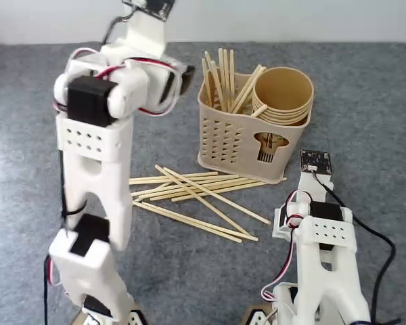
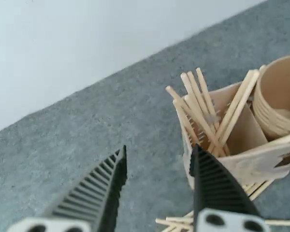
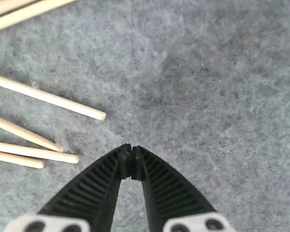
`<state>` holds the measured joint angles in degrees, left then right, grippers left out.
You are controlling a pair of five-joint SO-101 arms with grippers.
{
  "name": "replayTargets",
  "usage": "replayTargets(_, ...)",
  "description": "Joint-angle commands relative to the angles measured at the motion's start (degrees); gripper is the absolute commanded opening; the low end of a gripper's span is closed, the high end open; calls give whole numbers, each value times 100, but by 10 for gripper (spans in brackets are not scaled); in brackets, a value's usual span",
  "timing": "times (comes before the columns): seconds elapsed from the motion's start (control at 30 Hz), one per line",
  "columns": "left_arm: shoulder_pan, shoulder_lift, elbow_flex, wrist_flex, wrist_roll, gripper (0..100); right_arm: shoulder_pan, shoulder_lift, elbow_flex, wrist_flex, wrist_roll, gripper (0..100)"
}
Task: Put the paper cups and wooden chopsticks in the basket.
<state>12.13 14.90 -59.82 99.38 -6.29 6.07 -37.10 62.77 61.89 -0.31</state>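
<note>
chopsticks [image 1: 203, 189] loose beside basket [image 1: 223, 135] | left tool [image 2: 159, 150] apart | right tool [image 3: 131, 151] together

Nothing legible to read: no words, numbers or brand marks; merely a wordless cut-out motif [image 1: 269, 147] on the front wall of the basket [image 1: 224, 135]

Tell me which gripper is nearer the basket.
Left. The left gripper hangs open right beside the basket; the right gripper is shut over the mat by the loose chopsticks.
</note>
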Motion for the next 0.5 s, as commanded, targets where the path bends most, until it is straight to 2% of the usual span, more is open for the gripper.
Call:
replayTargets(0.0,-35,-905,1130,123,-290,209,22,-145,-35,-84,62,12)
replayTargets(0.23,281,-2479,3846,-132,-765,209,22,-145,-35,-84,62,11)
replayTargets(0.37,343,-3226,5631,-967,-835,209,57,-145,-35,-84,62,11)
replayTargets(0.47,475,-3710,7037,-1758,-1222,209,66,-145,-35,-84,62,11)
